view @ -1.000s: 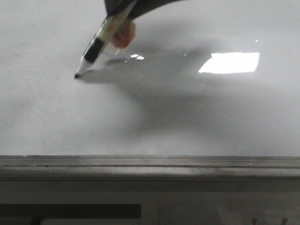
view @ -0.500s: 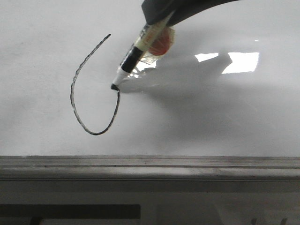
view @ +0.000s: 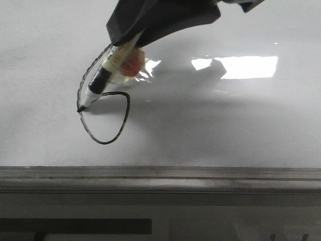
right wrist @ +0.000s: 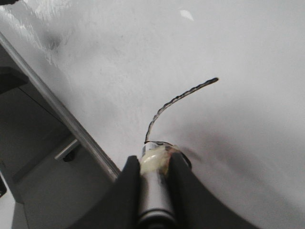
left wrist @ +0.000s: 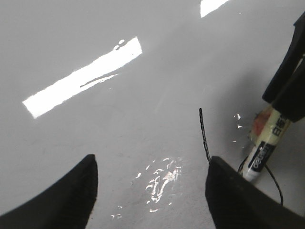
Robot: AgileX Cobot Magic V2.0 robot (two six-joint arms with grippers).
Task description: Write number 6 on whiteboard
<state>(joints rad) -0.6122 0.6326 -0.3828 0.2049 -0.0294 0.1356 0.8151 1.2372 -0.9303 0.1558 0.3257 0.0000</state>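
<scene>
We see broad bare room on the whiteboard (view: 241,130) to the right of the number 6 (view: 103,118), and more toward the near rail. What stands in the way is the right gripper (view: 125,42), clamped on the marker (view: 103,80) and hanging over the figure's upper part. The grey frame rail (view: 160,176) bounds the near edge. In the left wrist view, the left gripper (left wrist: 152,191), fingers spread, has unmarked board between them.
</scene>
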